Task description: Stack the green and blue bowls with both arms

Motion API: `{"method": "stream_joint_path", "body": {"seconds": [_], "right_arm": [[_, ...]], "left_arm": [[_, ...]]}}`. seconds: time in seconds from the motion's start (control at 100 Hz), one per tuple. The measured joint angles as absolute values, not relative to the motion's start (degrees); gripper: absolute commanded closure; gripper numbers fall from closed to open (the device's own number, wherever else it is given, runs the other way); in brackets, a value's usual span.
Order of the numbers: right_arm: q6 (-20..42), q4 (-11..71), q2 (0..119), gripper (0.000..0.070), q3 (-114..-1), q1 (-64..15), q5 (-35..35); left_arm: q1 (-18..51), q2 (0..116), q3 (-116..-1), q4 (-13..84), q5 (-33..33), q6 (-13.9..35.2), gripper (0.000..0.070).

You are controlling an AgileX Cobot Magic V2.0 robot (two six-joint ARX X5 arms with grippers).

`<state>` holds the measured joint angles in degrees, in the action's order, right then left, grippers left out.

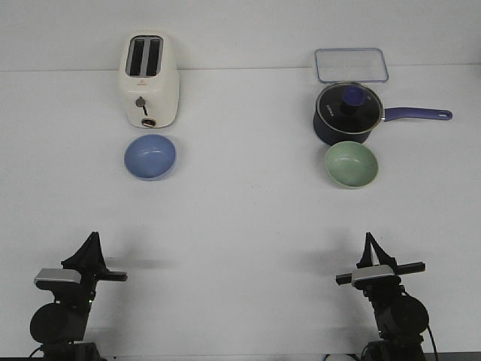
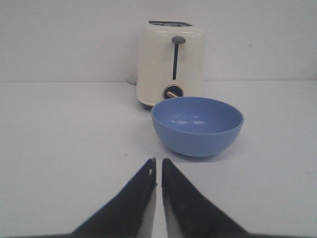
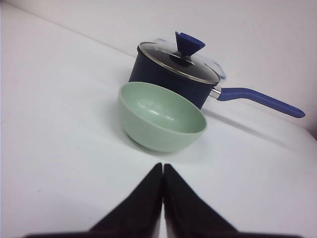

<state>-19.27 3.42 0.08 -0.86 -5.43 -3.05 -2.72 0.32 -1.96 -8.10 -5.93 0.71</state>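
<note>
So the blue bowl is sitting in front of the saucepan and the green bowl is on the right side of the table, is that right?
Not quite. The blue bowl sits in front of the toaster, not the saucepan; the front view and the left wrist view both show this. The green bowl is indeed on the right side of the table, and it is the one in front of the saucepan.

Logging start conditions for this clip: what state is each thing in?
Periwinkle blue bowl: upright, empty, unstacked.
Sage green bowl: upright, empty, unstacked.
Dark blue saucepan: glass lid on.
Cream toaster: slots empty.
Clear plastic container: empty.
Left gripper: shut, empty.
Right gripper: shut, empty.
</note>
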Motion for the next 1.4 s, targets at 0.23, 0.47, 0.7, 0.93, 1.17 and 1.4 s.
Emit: {"method": "stream_joint_path", "body": {"seconds": [0.23,0.47,0.7,0.93,1.17,1.4], "right_arm": [[-19.3,3.4,0.1,0.0700,-0.9,-5.4,-3.0],[-19.3,3.4,0.1,0.0700,-0.9,-5.4,-3.0],[-19.3,3.4,0.1,0.0700,-0.9,-5.4,-3.0],[-19.2,2.1,0.1,0.0700,-0.9,-5.5,-3.0],[-12.0,-0.1,0.1,0.0700,-0.9,-5.5,-3.0],[4.8,0.0,0.1,0.0700,-0.9,-5.5,-3.1]], "left_arm": [[-2.7,0.3,-2.0,-8.1,-5.9,0.7,0.0685],[-2.7,0.3,-2.0,-8.1,-5.9,0.7,0.0685],[-2.7,0.3,-2.0,-8.1,-5.9,0.7,0.0685],[-2.7,0.3,-2.0,-8.1,-5.9,0.7,0.0685],[-2.7,0.3,-2.0,-8.1,-5.9,0.7,0.0685],[-2.7,0.3,-2.0,-8.1,-5.9,0.7,0.0685]]}}
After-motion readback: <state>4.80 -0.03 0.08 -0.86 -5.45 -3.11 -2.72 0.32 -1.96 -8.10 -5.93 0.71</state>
